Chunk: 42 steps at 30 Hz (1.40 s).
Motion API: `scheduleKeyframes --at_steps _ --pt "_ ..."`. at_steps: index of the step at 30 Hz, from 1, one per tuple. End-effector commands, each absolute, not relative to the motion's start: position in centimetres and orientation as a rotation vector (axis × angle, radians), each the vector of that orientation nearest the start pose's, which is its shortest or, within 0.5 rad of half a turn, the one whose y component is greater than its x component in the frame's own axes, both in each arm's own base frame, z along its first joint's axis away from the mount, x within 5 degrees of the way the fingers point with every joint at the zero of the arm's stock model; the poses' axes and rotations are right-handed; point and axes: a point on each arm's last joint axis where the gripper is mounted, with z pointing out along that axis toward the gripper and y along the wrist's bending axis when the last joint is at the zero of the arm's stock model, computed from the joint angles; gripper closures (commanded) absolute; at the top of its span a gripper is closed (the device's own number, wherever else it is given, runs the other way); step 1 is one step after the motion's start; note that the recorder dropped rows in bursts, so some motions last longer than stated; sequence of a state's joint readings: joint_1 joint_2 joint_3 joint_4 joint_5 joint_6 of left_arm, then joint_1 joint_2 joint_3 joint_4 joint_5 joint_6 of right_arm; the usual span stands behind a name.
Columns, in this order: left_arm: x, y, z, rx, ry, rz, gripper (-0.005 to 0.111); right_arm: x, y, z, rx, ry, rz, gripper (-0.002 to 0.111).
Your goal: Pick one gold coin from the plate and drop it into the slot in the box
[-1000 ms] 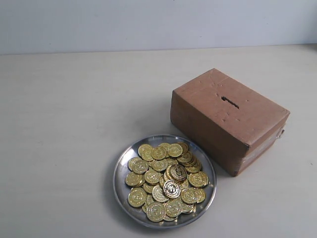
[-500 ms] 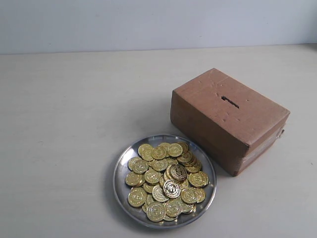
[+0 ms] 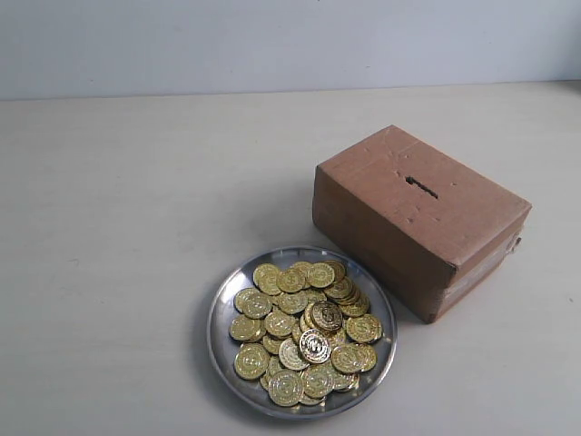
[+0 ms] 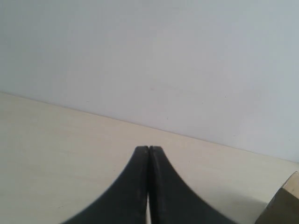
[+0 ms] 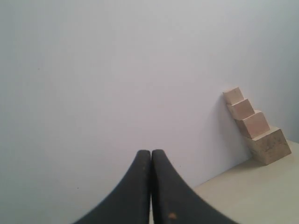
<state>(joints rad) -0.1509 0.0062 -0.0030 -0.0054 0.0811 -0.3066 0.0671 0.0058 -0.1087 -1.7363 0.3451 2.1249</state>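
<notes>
Gold coins (image 3: pixel 304 331) are lying heaped in the plate (image 3: pixel 216 338), which is sitting on the table (image 3: pixel 118 227) just beside the box (image 3: pixel 399 250); the slot (image 3: pixel 421 187) is facing up in the box top. The left gripper (image 4: pixel 148 148) and right gripper (image 5: pixel 151 151) are each pressing their jaws together, empty, pointing toward a wall (image 4: pixel 140 56).

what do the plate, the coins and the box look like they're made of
The plate looks like polished metal: silvery, with a mirror-like rim. The coins are shiny, gold-coloured and embossed; solid metal or plated plastic, I cannot tell. The box looks like cardboard: dull brown, scuffed surface.
</notes>
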Motion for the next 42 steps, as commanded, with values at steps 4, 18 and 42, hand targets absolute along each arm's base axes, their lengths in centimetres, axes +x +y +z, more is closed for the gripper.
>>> scheduleKeyframes --at_steps 4,18,42 --pt "5.6 -0.8 20.6 -0.137 1.566 -0.372 0.107 5.0 -1.8 24.1 0.434 1.333 0.228 0.108" --pt "5.6 -0.8 20.6 -0.135 1.566 -0.37 0.107 5.6 0.6 21.4 -0.035 1.475 0.124 0.108" --pt "5.6 -0.8 20.6 -0.124 1.566 -0.359 0.107 5.4 0.4 18.7 -0.121 1.768 0.018 0.108"
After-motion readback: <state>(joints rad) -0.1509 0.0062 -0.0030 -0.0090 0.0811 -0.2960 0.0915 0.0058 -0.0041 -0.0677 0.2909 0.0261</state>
